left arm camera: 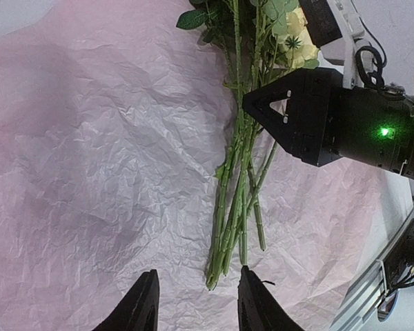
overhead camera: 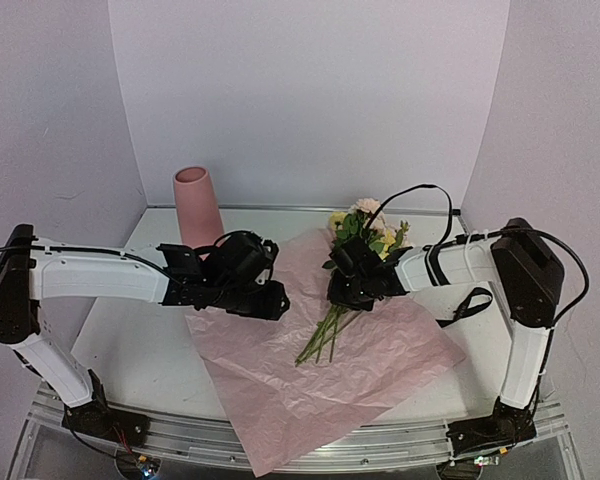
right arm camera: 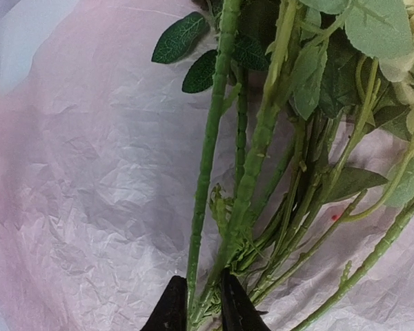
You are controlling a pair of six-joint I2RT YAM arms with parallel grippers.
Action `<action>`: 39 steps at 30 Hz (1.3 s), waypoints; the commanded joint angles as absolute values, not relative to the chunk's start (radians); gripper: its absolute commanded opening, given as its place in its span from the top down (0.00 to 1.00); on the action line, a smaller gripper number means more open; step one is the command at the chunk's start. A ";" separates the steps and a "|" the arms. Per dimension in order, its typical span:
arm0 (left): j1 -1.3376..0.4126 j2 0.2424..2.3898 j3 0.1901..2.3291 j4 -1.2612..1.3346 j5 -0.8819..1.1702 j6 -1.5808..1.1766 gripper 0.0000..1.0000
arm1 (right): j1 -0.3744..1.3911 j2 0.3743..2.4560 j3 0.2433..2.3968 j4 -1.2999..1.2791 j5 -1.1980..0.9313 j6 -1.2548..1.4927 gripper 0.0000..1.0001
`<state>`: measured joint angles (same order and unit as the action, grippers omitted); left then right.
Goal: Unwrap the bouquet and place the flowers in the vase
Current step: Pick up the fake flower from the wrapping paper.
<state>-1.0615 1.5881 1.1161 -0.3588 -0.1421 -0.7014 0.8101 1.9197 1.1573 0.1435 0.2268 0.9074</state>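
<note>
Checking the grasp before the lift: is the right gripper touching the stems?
Touching. The right wrist view shows the right gripper with both fingertips pressed on the stems running between them.

The paper sheet (overhead camera: 280,385) is thin, matt pink and heavily crinkled. The flowers (overhead camera: 365,232) have ribbed, slightly waxy, plastic-looking green stems (right arm camera: 205,152) and matt, cloth-like leaves (right arm camera: 179,38). The vase (overhead camera: 197,205) is smooth and matt. The left pincer (left arm camera: 196,303) is matt black plastic. The tabletop (overhead camera: 140,350) is smooth white, edged by a brushed metal rail (overhead camera: 380,455).

The left arm (overhead camera: 100,275) hides the base of the vase (overhead camera: 195,205); the right wrist view crops the flowers (right arm camera: 259,138).
</note>
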 commanded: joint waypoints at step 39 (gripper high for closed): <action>-1.066 1.580 1.143 -0.334 -0.146 -0.707 0.60 | 0.796 1.357 0.810 0.336 0.182 0.754 1.00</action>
<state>-1.0615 1.5776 1.1042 -0.3573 -0.1417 -0.7074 0.7971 1.4606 0.8917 0.2014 0.1841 0.8850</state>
